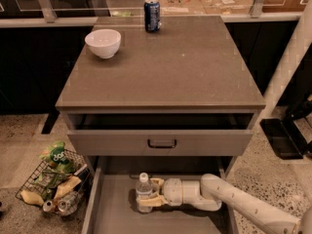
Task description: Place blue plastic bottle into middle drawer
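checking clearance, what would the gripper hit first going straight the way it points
The gripper, shut on the blue plastic bottle, points toward the side wall of the middle drawer on the picture's left. That wall looks first in line, though depth is unclear.

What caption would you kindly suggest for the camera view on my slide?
The tool holds the blue plastic bottle upright inside the open middle drawer.
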